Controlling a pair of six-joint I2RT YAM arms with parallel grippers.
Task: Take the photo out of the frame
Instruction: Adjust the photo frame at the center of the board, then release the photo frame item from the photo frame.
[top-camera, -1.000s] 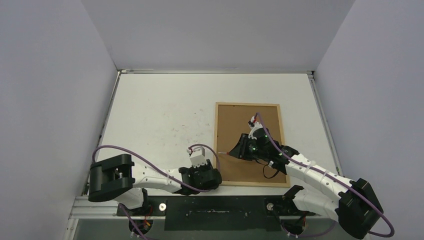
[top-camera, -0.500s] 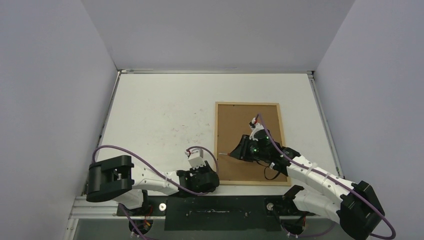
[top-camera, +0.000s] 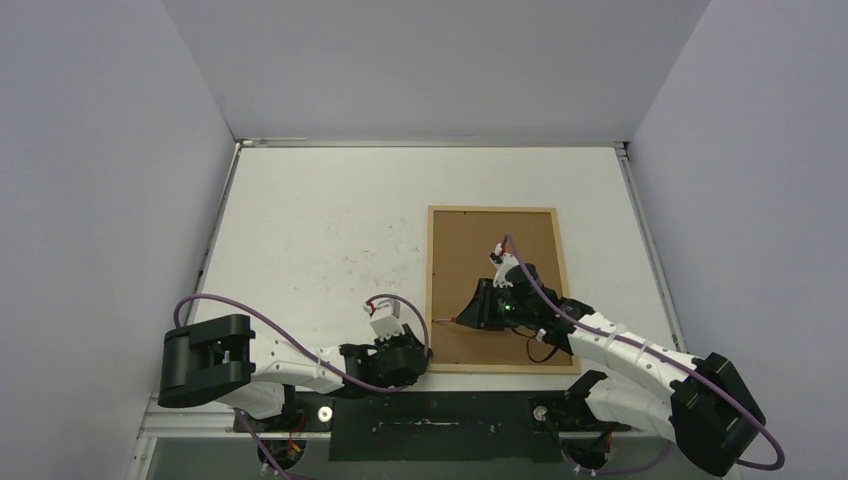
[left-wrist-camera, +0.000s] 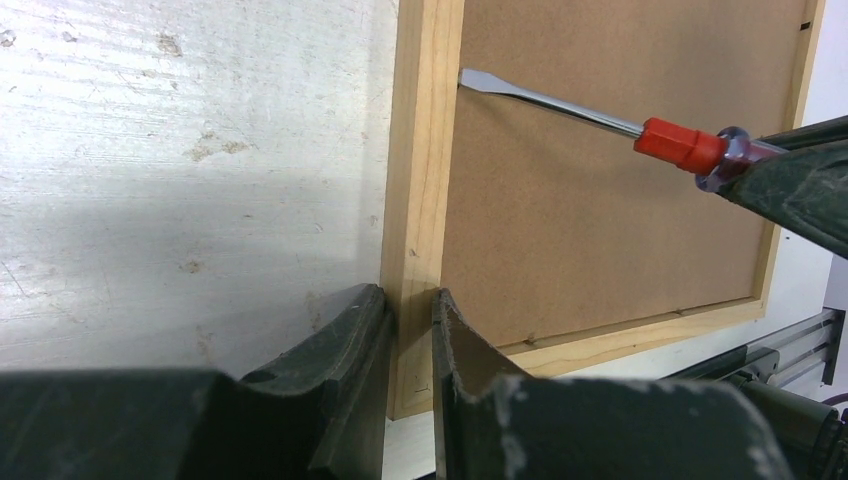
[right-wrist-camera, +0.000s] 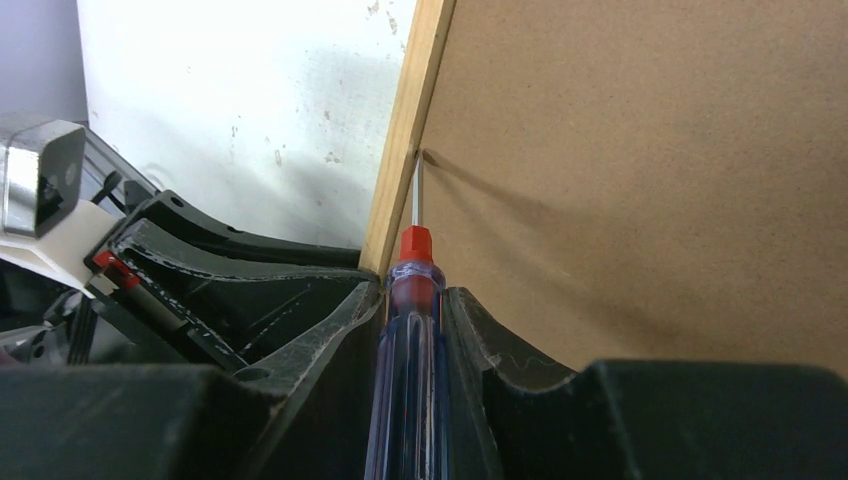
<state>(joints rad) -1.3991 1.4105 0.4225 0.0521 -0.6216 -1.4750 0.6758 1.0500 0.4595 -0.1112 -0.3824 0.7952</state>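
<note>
Wooden frame (top-camera: 431, 270): face down on table (top-camera: 320, 230), backing (left-wrist-camera: 600, 220) up
Left tool (left-wrist-camera: 410, 300): pinching frame's left rail
Right tool (right-wrist-camera: 412, 295): clamped on screwdriver (left-wrist-camera: 560, 100), tip at backing's edge

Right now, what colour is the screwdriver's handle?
The screwdriver handle is translucent blue-violet with a red collar at the shaft, clearest in the right wrist view.

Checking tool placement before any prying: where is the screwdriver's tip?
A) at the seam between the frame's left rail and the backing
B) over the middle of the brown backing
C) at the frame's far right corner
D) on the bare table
A: held by the right end effector, the screwdriver blade ends where the frame rail meets the backing panel.
</note>
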